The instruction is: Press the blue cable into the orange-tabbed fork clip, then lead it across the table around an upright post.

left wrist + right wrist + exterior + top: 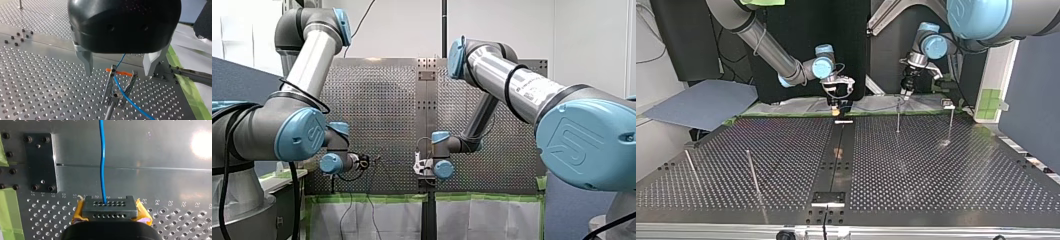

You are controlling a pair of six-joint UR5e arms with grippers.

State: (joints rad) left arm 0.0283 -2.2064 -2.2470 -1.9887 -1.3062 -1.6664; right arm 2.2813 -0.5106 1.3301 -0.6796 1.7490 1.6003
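Currently right gripper (110, 206) clamps blue cable (102, 165); left gripper (119, 66) spread over clip (109, 86).

Opposed front, top views — shared table (936, 170) — close wrist views

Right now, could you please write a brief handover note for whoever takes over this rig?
Left pincer: open, straddling the fork clip, gripping nothing.
Right pincer: shut on the blue cable.
Cable runs between the clip's prongs by the orange tab; seems seated.
Left to do: lead it across the table around an upright post.
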